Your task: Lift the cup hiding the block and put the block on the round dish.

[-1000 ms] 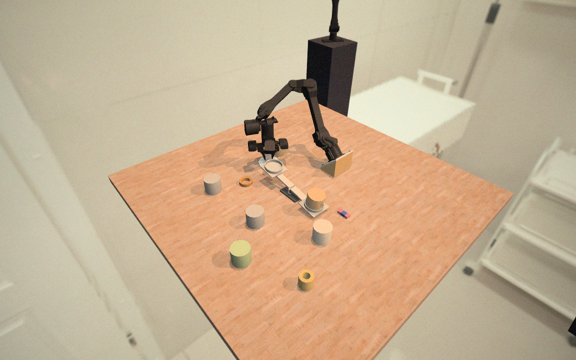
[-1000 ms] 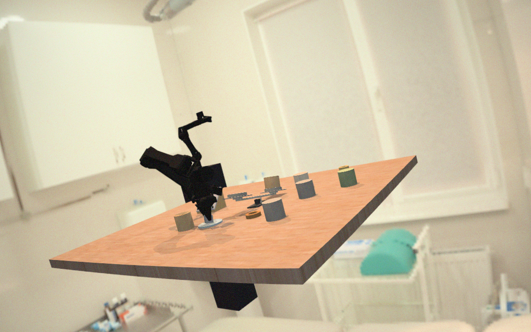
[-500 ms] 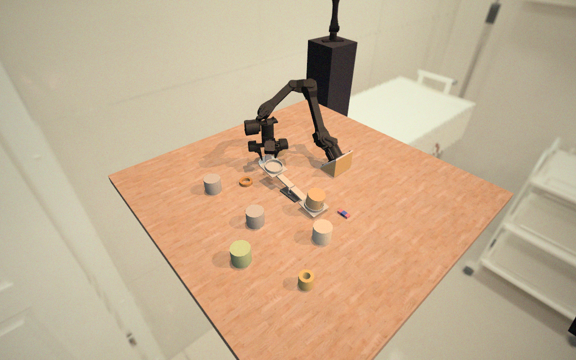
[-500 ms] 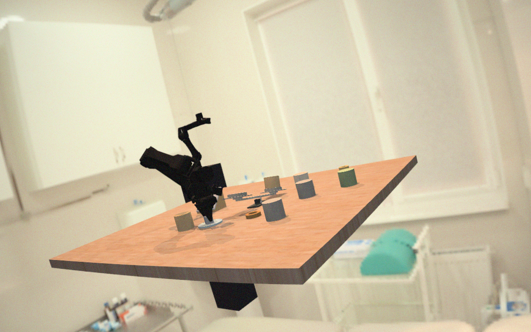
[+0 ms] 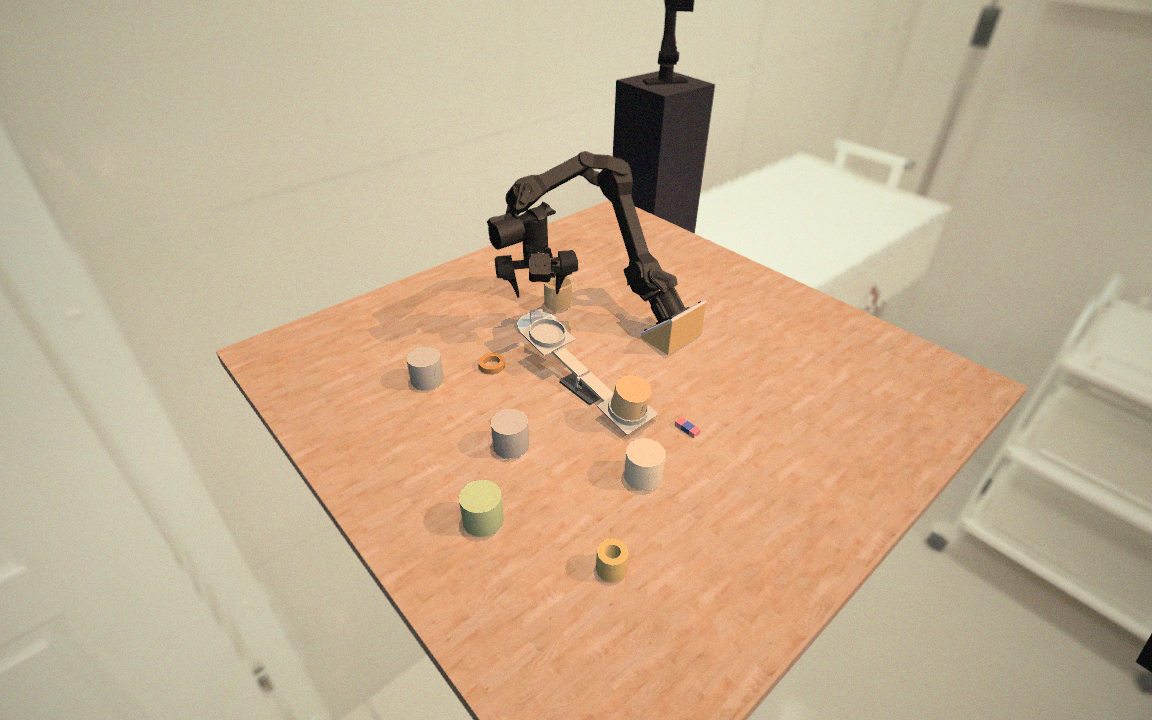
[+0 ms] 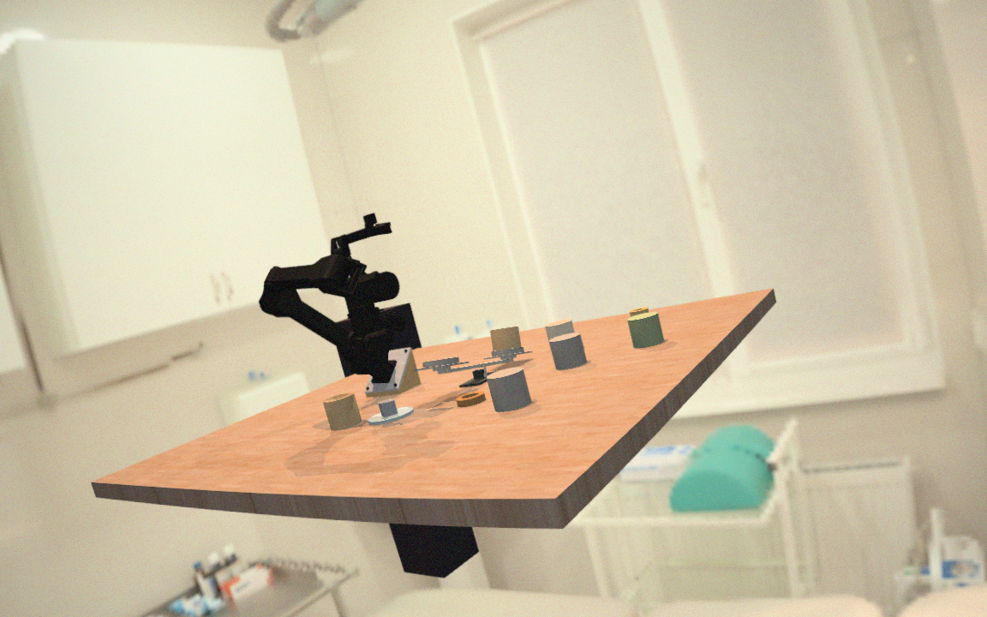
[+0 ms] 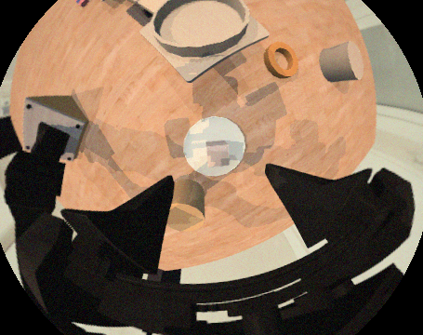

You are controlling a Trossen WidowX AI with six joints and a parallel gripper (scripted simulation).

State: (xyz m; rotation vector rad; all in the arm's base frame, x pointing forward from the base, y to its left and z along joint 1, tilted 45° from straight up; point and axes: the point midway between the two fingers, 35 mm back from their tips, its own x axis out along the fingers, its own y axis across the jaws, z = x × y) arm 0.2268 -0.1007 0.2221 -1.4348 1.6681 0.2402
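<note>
The small grey block stands on the round pale dish. My gripper is open and empty, raised above the dish and block. One tan cup stands on the table beside the dish, not over it. The other tan cup stands on the far end of the balance. The balance's near end is empty.
An orange ring and a grey cylinder are beside the balance. Farther off stand another grey cylinder, a pale cylinder, a green cylinder and a yellow tube. A red-blue bar lies nearby.
</note>
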